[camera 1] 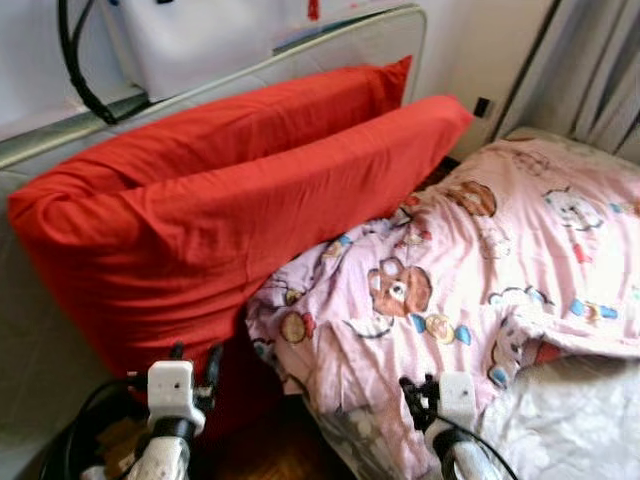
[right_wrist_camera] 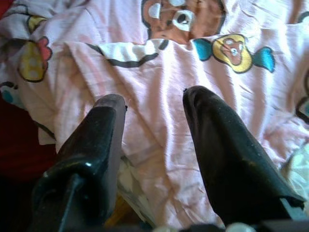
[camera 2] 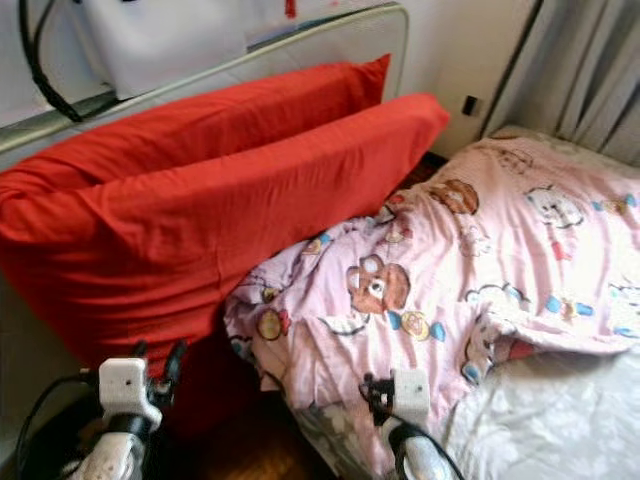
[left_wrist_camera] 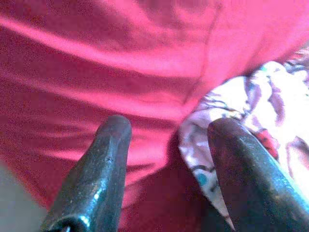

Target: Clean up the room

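A long folded red fabric cushion leans against a grey padded headboard (camera 1: 350, 45), beside a rumpled pink cartoon-print blanket (camera 1: 470, 260) on the bed; the left gripper (left_wrist_camera: 164, 145) hangs spread before the cushion, the right gripper (right_wrist_camera: 154, 121) spread above the blanket

bed (camera 1: 570, 420), pink cartoon blanket (camera 1: 480, 270), red cushion (camera 1: 220, 200)

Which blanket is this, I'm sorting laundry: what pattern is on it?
Pink blanket with cartoon bears and candies, clearest in the right wrist view.
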Controlling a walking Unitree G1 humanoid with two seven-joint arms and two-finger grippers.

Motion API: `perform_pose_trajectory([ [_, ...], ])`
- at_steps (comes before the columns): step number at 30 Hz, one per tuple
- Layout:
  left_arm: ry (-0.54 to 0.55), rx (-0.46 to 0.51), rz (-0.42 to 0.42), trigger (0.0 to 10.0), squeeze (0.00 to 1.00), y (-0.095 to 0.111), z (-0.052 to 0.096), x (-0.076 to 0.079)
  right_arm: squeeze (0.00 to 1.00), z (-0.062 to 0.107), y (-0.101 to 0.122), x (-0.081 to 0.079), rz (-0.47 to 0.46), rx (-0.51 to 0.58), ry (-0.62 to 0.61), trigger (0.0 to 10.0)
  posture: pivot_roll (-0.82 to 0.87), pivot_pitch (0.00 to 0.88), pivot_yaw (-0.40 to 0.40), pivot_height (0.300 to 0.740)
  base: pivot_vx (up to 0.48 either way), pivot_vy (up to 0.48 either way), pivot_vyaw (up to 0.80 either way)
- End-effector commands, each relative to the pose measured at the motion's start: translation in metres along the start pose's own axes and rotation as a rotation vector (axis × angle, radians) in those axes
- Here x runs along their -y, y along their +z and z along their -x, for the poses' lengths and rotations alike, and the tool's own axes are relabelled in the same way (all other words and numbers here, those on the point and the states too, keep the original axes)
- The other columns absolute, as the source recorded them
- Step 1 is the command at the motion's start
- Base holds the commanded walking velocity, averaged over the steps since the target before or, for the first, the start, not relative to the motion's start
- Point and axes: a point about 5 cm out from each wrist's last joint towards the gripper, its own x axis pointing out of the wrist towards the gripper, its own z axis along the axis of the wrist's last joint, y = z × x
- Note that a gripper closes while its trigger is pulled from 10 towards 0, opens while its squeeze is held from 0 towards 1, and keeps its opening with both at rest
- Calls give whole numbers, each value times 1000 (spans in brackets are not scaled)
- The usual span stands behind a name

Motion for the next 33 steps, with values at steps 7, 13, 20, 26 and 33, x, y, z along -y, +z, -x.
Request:
perform_pose_trajectory([
  [7,-12,-58,64,10000,0,-4,-3,7,0,-5,20,-2,35,97,7,10000,-1,48,-17,740,0,0,0],
  [13,13,-62,93,10000,0,7,-11,3,0,-12,27,-6,42,74,-4,10000,0,65,-20,725,0,0,0],
  [20,11,-56,95,10000,0,9,-11,2,0,-12,27,-7,41,74,-3,10000,3,88,-15,686,0,0,0],
  [26,6,-67,98,10000,0,11,-12,2,0,-12,28,-9,26,76,1,10000,10,103,-12,682,0,0,0],
  [33,-1,-67,100,10000,0,12,-12,3,0,-14,24,-11,39,30,15,10000,10,114,-8,682,0,0,0],
])
